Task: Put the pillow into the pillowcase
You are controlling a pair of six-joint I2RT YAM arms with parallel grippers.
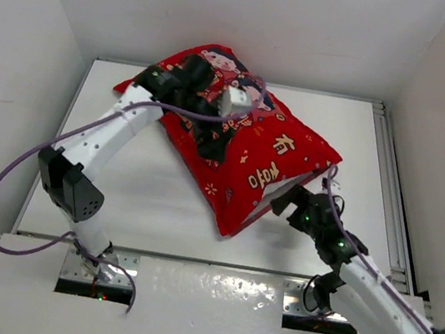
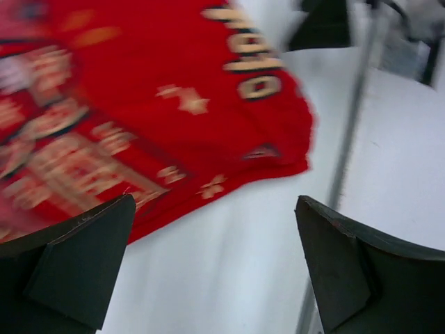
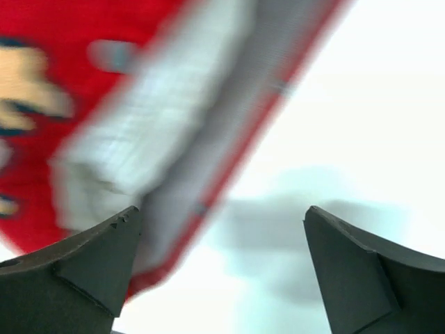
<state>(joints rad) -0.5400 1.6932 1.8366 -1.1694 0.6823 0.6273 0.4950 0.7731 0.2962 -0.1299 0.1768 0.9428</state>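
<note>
The red printed pillowcase lies plump across the middle of the white table. It also fills the upper left of the left wrist view. At its near right edge the case's mouth gapes, and the white pillow shows inside it, blurred. My left gripper hangs over the top of the case, open; its wrist view shows bare table between the fingers. My right gripper stands open just off the mouth, nothing between its fingers.
White walls close in the table on the left, back and right. A metal rail runs along the table's right side and the table's front edge shows in the left wrist view. A purple cable loops beside the left arm.
</note>
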